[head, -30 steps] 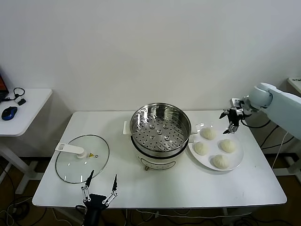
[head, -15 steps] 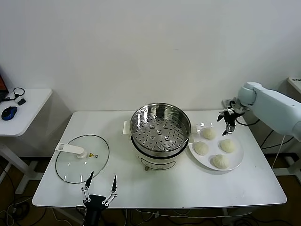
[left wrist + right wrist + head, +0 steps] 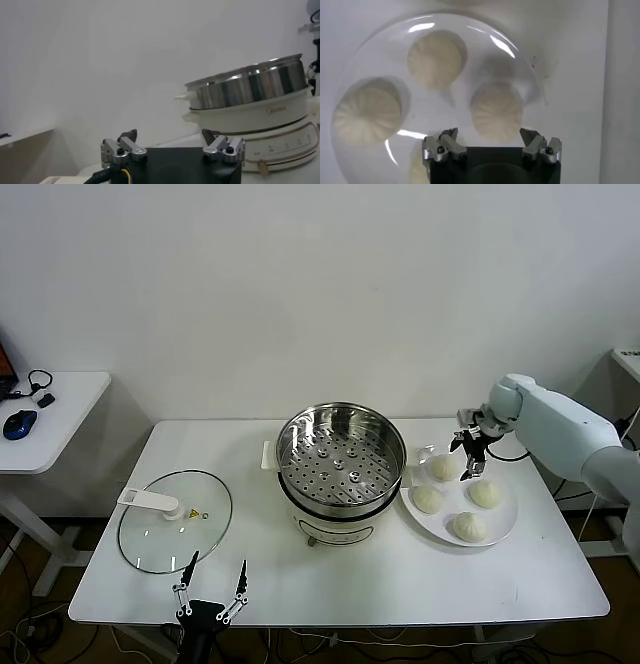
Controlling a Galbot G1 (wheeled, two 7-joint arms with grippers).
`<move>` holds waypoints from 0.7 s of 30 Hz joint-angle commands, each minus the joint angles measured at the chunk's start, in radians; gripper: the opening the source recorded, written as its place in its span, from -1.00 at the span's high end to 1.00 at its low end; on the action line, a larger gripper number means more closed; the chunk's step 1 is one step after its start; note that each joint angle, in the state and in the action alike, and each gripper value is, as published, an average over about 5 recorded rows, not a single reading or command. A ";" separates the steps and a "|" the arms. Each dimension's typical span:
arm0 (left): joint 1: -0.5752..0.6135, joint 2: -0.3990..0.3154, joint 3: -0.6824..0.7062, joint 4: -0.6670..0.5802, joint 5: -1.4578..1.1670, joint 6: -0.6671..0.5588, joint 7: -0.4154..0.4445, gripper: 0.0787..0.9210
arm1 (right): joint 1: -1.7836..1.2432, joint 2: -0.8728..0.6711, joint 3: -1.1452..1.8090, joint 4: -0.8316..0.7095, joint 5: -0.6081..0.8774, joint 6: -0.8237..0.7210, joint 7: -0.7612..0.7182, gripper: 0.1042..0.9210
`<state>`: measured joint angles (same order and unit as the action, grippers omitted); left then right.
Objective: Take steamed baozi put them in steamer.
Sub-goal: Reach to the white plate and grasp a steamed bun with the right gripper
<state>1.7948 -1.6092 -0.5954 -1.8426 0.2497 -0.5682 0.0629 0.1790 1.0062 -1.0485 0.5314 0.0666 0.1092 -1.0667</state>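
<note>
Four steamed baozi (image 3: 443, 467) (image 3: 427, 499) (image 3: 485, 494) (image 3: 469, 527) on one plate (image 3: 505, 522) beside one steamer (image 3: 340, 459) — one glass lid (image 3: 175, 521), two desks (image 3: 520, 579) (image 3: 60, 409).

The steamer (image 3: 341, 456) mouth is being left uncovered, its lid (image 3: 175, 519) lying at eight o'clock. Free air is being kept above the baozi (image 3: 443, 467) under the spread right pincer (image 3: 471, 455).

The round stainless-steel steamer with a perforated tray (image 3: 341, 465) stands mid-surface. To its left lies the round glass lid (image 3: 175, 520); to its right, four pleated off-white steamed baozi (image 3: 428, 499) sit on the flat white plate (image 3: 505, 524).
</note>
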 commanded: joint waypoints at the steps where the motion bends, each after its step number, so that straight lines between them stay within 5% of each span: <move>1: -0.001 -0.008 0.001 0.004 0.002 -0.002 -0.001 -0.77 | -0.024 0.026 0.050 -0.053 -0.032 0.020 0.007 -0.76; 21: -0.009 -0.007 -0.002 0.010 0.006 0.000 0.001 -0.77 | -0.031 0.065 0.074 -0.090 -0.077 0.025 0.008 -0.76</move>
<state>1.7878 -1.6092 -0.5973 -1.8344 0.2546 -0.5703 0.0627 0.1483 1.0643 -0.9838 0.4514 0.0001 0.1284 -1.0590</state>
